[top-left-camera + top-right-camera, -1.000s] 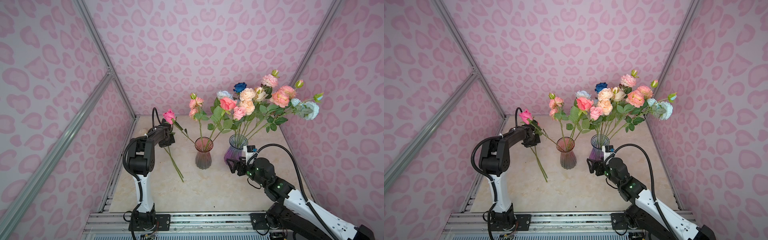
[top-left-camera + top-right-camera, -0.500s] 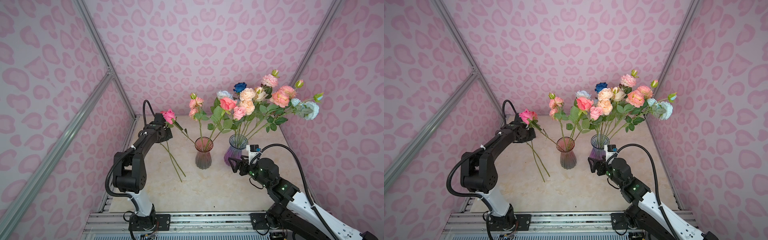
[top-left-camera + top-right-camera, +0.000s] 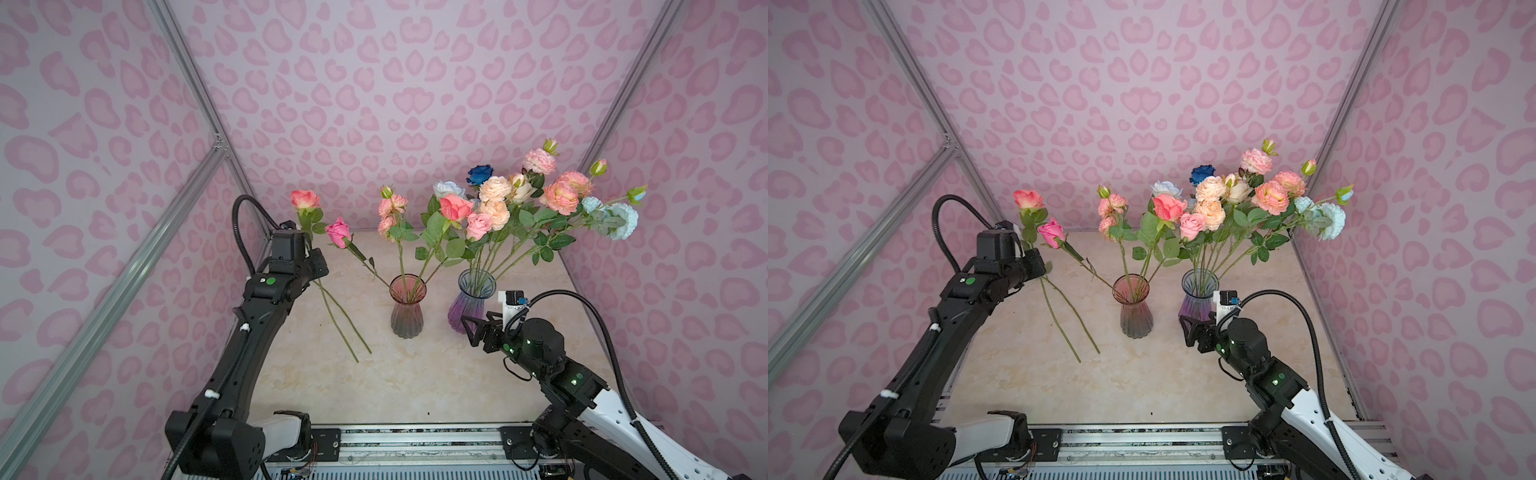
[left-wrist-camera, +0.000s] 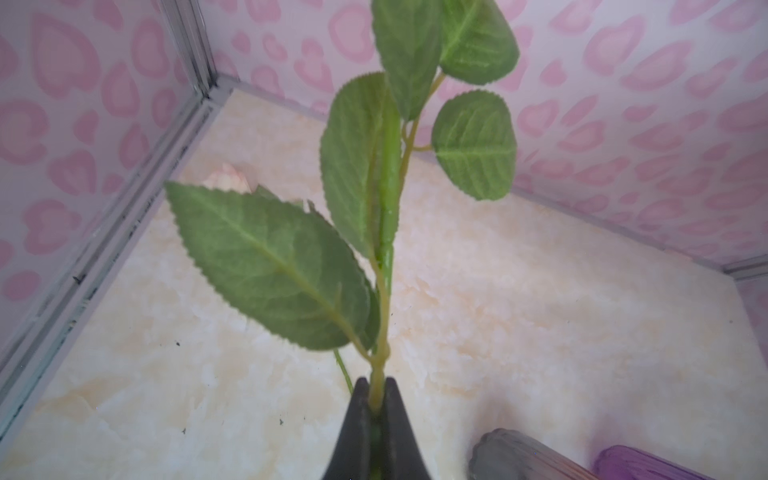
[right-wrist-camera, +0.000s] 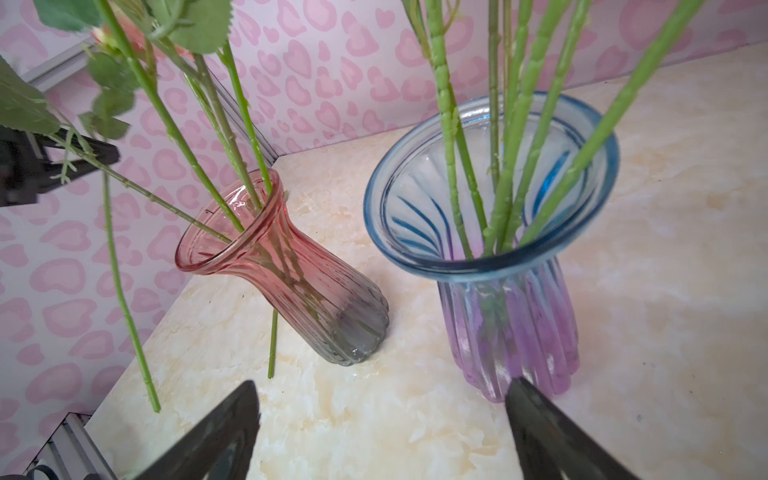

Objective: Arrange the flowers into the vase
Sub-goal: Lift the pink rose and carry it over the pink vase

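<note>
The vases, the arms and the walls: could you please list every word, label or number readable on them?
None: no readable text in any view. The pink vase and purple vase bear no labels, the walls carry only heart shapes, and the green dot on the left arm is a plain mark.

ref: centre vase (image 3: pixel 408 305) on table (image 3: pixel 374 386) | just right, apart: second vase (image 3: pixel 471 307) | in centre vase: smaller bunch (image 3: pixel 392 205), one stem leaning left | in second vase: larger bunch (image 3: pixel 494 189), leaning right | left, raised: left gripper (image 4: pixel 377 399) around one held stem (image 4: pixel 390 208), hanging tableward | right-front, just before second vase: right gripper (image 5: pixel 382 386)
</note>
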`<state>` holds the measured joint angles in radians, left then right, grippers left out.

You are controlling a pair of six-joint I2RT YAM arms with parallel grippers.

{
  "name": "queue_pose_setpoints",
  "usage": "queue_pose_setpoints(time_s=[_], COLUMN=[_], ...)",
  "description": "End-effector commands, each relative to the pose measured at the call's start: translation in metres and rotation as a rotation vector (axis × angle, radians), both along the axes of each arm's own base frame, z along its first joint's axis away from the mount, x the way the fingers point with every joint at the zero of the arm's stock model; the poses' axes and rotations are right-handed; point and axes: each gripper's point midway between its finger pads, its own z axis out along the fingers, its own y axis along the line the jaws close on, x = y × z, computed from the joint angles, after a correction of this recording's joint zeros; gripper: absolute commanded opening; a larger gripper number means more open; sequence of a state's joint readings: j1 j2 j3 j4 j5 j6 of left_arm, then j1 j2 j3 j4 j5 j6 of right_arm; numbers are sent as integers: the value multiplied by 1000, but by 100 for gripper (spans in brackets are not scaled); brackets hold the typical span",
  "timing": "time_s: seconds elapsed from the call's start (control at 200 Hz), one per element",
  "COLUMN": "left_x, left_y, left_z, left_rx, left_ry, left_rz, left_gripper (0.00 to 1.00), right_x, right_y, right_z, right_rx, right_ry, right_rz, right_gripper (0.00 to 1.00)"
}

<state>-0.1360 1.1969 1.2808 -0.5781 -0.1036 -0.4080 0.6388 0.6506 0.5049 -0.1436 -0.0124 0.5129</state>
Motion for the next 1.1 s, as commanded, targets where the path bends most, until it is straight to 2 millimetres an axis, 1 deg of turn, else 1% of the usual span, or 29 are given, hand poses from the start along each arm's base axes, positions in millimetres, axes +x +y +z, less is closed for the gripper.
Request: queue_pose_setpoints(time_s=[0.0, 0.07, 0.1, 0.11, 0.125, 0.21, 0.36, 0.485, 0.57, 0.725, 0.76, 0.995, 1.095], left_x=[-21, -37, -42, -45, -48, -62, -79, -102, -117, -135, -138, -153, -162], left_y=[8, 6, 5, 5, 6, -1, -16, -37, -53, -76, -80, -126, -149], left_z=[48, 83, 92, 105, 114, 149, 197, 231, 247, 267, 271, 294, 302], left_rx=[25, 13, 9, 5, 0, -24, -51, -47, -40, -31, -33, -21, -13], left_ry=[-140, -235, -265, -296, -322, -434, -620, -752, -800, -855, -863, -917, -932], left_rz=[9, -18, -24, -26, -26, -68, -147, -232, -289, -378, -392, -544, -609], left_gripper=[3, 3, 3, 3, 3, 3, 3, 3, 3, 3, 3, 3, 3], right_x=[1, 2, 3, 3, 3, 3, 4, 3, 3, 3, 4, 5, 5], right_y=[-4, -6, -6, -6, -7, -8, -10, -10, -12, -12, -12, -12, -13], right_z=[-2, -1, -1, -1, -1, 1, 4, 3, 3, 4, 4, 8, 7], right_rx=[-27, -31, -32, -34, -34, -34, -28, -28, -31, -31, -33, -41, -49], right_ry=[0, -4, -7, -7, -8, -15, -23, -19, -17, -21, -21, -29, -26], right_rz=[-18, -27, -30, -31, -32, -41, -51, -50, -57, -58, -59, -62, -66], right_gripper=[93, 93, 93, 93, 93, 93, 93, 93, 93, 93, 93, 93, 93])
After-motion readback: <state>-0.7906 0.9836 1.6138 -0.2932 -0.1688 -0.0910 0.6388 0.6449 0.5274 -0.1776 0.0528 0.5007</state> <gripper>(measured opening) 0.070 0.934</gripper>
